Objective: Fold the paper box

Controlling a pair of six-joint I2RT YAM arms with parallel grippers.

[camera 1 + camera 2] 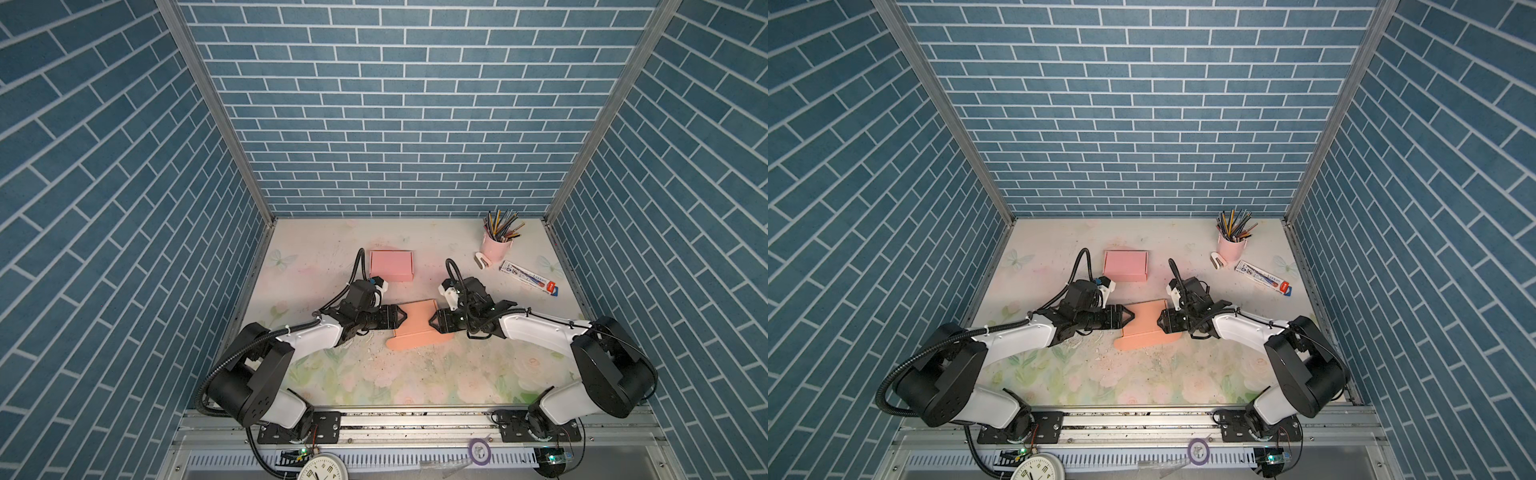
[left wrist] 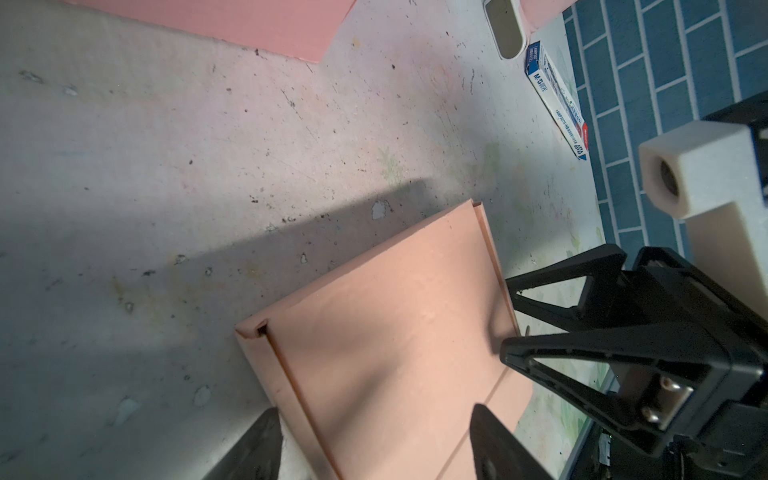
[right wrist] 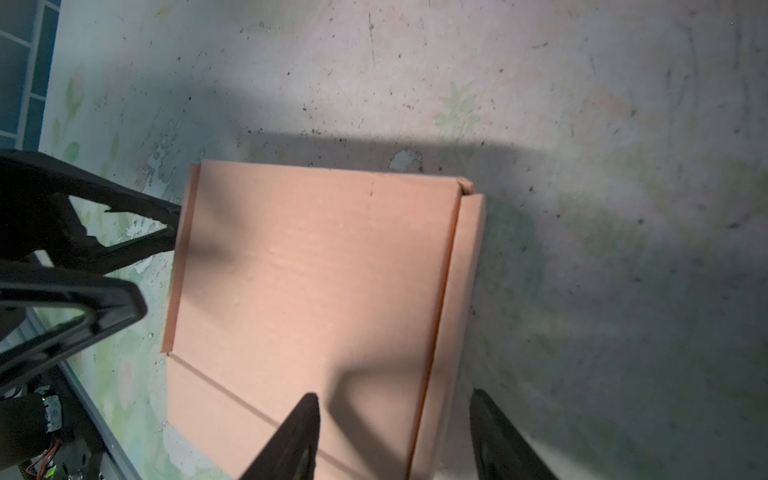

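The paper box (image 1: 417,326) (image 1: 1144,326) is salmon cardboard, lying low on the table between my two grippers. Its side walls are folded up, and a rounded flap (image 1: 415,343) lies flat toward the front. My left gripper (image 1: 402,319) (image 1: 1130,318) is open at the box's left side. In the left wrist view it (image 2: 374,440) straddles the near wall of the box (image 2: 395,332). My right gripper (image 1: 433,323) (image 1: 1160,321) is open at the right side. In the right wrist view it (image 3: 395,428) has one finger over the box (image 3: 311,270) and one outside its wall.
A closed pink box (image 1: 391,266) lies behind the left gripper. At the back right stand a pink cup of pencils (image 1: 496,245), a white stapler (image 1: 483,261) and a long pencil carton (image 1: 530,277). Blue brick walls enclose three sides. A clock (image 1: 322,469) sits below the front rail.
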